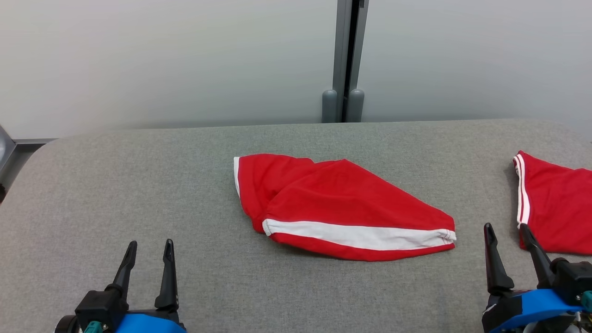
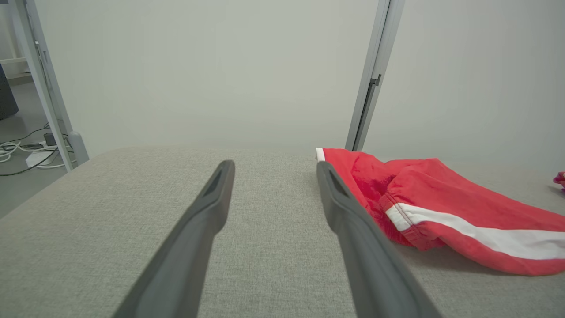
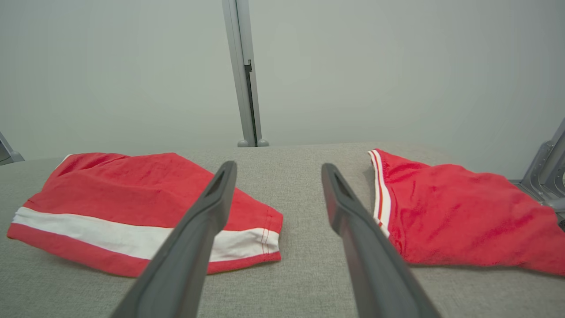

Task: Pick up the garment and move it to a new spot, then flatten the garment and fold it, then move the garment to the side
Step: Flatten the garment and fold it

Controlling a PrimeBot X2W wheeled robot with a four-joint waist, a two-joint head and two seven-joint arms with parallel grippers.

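Note:
A red garment [image 1: 342, 203] with a white side stripe lies folded over in the middle of the grey table [image 1: 138, 185]; it also shows as the red garment [image 2: 441, 207] right of the left fingers and the red garment [image 3: 128, 198] left of the right fingers. My left gripper [image 1: 149, 246] hovers open near the front left edge, apart from the cloth. At the front right my right gripper [image 1: 506, 229] stands open with nothing between its fingers, between the two red pieces.
A second red garment [image 1: 555, 203] with thin white stripes lies at the table's right edge, seen again as the second garment [image 3: 454, 212]. A grey wall with a vertical metal post [image 1: 344, 60] stands behind the table. Cables [image 2: 22, 152] lie on the floor at the far left.

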